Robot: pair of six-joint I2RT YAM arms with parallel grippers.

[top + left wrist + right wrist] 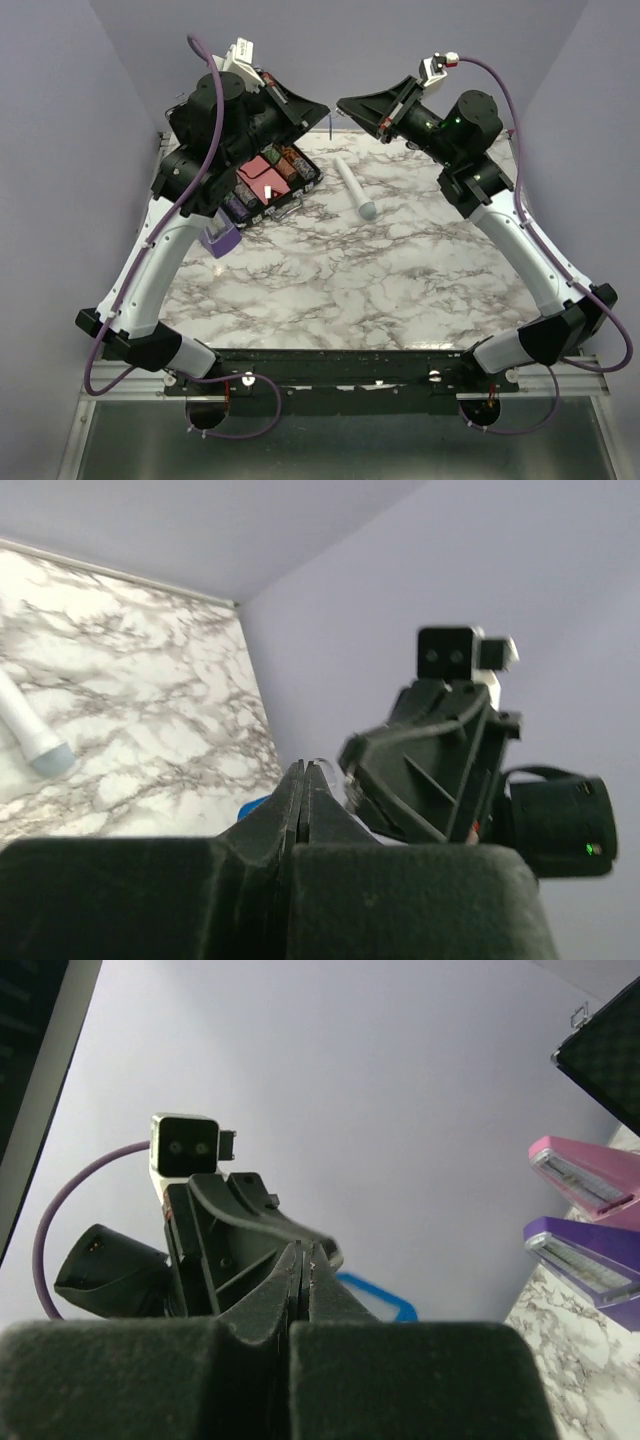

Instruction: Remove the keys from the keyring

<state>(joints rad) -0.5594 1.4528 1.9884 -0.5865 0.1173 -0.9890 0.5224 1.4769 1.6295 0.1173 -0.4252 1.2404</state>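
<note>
Both arms are raised over the back of the marble table (400, 270), their tips almost touching in mid-air. My left gripper (322, 108) is shut, its pads (297, 790) pressed flat together. The blue keyring (255, 806) hangs just beside and below those tips, and it is a blue loop (385, 1300) in the right wrist view. My right gripper (343, 102) is shut too. A sliver of bright metal, seemingly a key (313, 1260), shows between its fingertips. The rest of the keys is hidden by the fingers.
A white wand (355, 187) lies on the table behind centre. A black organiser case (270, 180) with pink and purple items sits at the back left under the left arm. A purple block (222, 238) stands near it.
</note>
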